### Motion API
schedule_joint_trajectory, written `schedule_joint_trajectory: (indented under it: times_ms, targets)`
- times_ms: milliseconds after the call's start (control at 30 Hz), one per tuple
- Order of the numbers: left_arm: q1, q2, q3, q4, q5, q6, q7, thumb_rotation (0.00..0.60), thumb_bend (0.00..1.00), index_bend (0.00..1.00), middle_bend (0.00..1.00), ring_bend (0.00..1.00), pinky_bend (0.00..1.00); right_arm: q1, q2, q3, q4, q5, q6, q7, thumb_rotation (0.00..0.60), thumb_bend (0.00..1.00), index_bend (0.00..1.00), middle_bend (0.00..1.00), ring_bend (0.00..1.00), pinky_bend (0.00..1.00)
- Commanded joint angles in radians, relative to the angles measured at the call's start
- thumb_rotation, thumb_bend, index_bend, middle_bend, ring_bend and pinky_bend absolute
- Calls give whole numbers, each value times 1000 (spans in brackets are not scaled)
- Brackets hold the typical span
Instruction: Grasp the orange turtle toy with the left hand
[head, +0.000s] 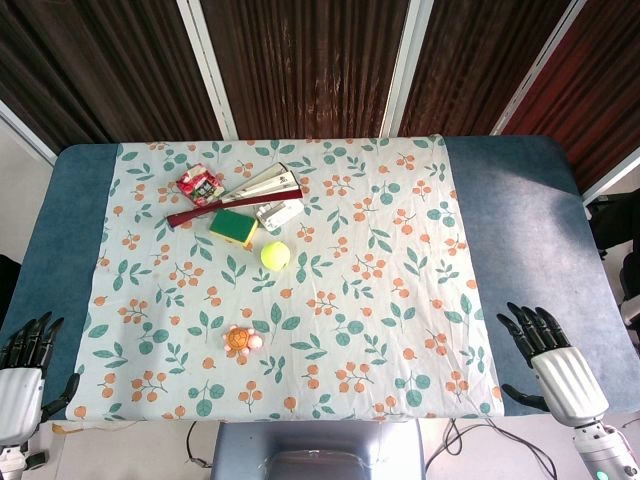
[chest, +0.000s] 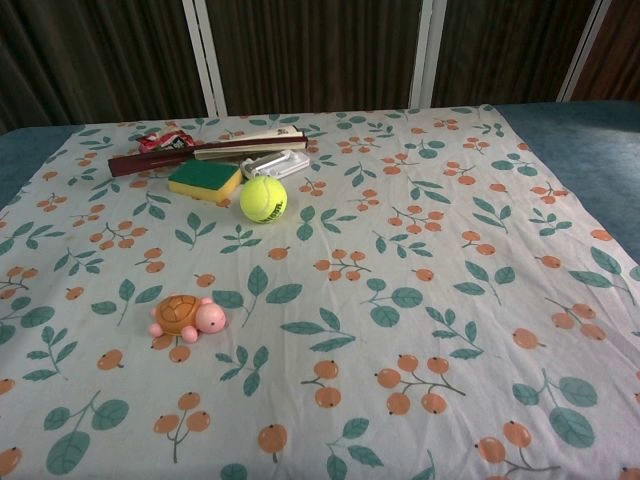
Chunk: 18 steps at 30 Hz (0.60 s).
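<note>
**Hands apart, turtle untouched**

Left hand (head: 25, 372) and right hand (head: 553, 362) hover above the near table corners, fingers spread, holding nothing. The orange turtle toy (chest: 187, 316) sits between them on the cloth (head: 400, 250); farther off, a tennis ball (chest: 263, 199).

Left white-backed black-fingered hand (head: 25, 375) at 8 o'clock, fingers apart, holding nothing. Right hand (head: 552, 362) at 4 o'clock, same pose.
</note>
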Motion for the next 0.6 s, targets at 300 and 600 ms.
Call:
schedule_joint_trajectory:
  times_ms: [300,600]
  targets:
    - [-69,-67,-5,11,16,-98,36,600,340,0,12,164,336,-6,4,2,-1,3,11,7,600,81,0,0,0,0]
    - [-233,-318,-43,184,-1,-314,140,600,357,72,127,839,986,2,-1,6,-6,30,-20,-8,600,81,0,0,0,0]
